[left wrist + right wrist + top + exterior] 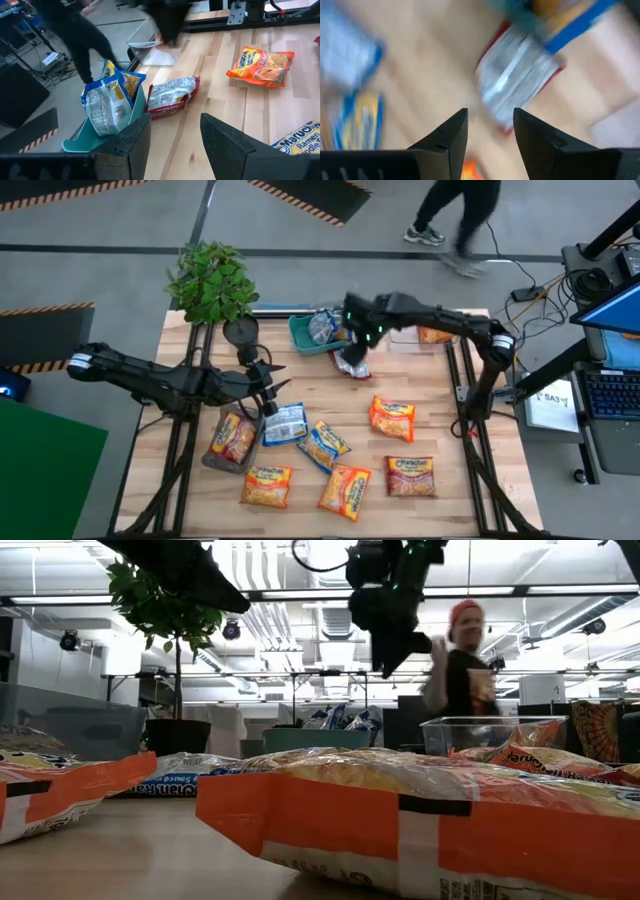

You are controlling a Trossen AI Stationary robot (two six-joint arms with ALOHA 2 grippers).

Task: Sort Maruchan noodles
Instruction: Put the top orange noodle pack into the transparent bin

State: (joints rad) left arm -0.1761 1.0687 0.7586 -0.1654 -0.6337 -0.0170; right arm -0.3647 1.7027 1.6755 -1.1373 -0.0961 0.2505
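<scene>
Ramen packets lie flat across the wooden table: orange ones [392, 418] [345, 490] [266, 485], a red one [410, 477], and blue ones [285, 423] [323, 445]. Another red packet [350, 362] [172, 97] lies beside the teal tray [298, 335], which holds blue packets [107, 102]. My right gripper [355, 332] [490, 130] hangs open and empty above that red packet [515, 85], well off the table in the low view [385, 615]. My left gripper [272, 395] [175, 145] is open and empty, just on the far side of the blue packet, pointing toward the tray.
A clear bin [232, 442] at the table's left holds a red-orange packet, and another bin [435, 335] at the far right holds an orange one. A potted plant [212, 280] stands at the far left corner. A person [455, 220] walks beyond the far edge.
</scene>
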